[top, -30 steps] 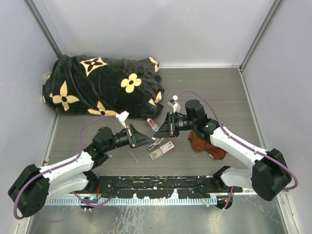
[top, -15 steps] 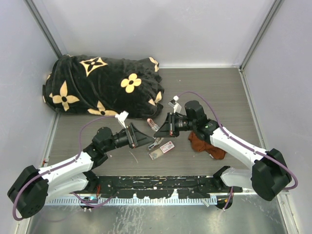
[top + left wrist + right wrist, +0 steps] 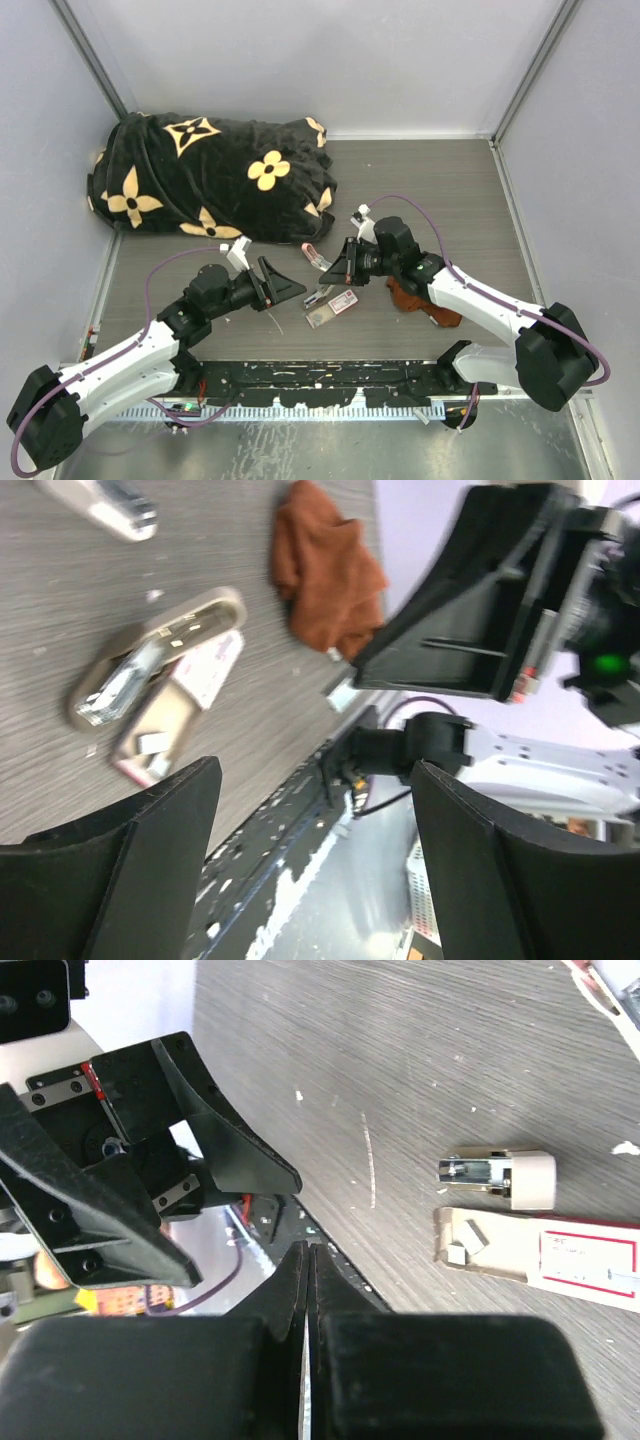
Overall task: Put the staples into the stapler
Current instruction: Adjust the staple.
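Rust-brown cloth lies right of centre, black flowered blanket upper left; left gripper gapes wide, right gripper pinched shut, empty.

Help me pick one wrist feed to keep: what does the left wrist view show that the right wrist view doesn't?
Only left wrist: the rust-brown cloth. Only right wrist: a thin pale sliver on the table. Both: the stapler, the staple box beside it, the open left gripper and the shut right gripper.
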{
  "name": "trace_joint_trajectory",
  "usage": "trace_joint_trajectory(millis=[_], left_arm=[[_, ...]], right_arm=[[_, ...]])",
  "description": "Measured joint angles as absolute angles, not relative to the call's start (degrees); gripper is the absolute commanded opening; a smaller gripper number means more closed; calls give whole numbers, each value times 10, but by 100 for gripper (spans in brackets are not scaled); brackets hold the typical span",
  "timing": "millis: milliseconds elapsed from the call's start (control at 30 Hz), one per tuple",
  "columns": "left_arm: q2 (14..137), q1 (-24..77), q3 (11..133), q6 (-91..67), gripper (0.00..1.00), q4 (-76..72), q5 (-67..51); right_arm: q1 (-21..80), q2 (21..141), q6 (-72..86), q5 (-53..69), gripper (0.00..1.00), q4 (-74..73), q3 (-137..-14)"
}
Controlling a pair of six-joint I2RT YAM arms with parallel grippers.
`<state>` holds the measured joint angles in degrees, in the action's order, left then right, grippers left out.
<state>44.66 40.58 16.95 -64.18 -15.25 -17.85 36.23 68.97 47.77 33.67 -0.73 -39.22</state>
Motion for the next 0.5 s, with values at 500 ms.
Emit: trace_joint_trajectory(millis=[500], left_arm=[[581,405,170,-625,36,-79,-138]], right_arm=[[476,740,419,131,0,1,-378]])
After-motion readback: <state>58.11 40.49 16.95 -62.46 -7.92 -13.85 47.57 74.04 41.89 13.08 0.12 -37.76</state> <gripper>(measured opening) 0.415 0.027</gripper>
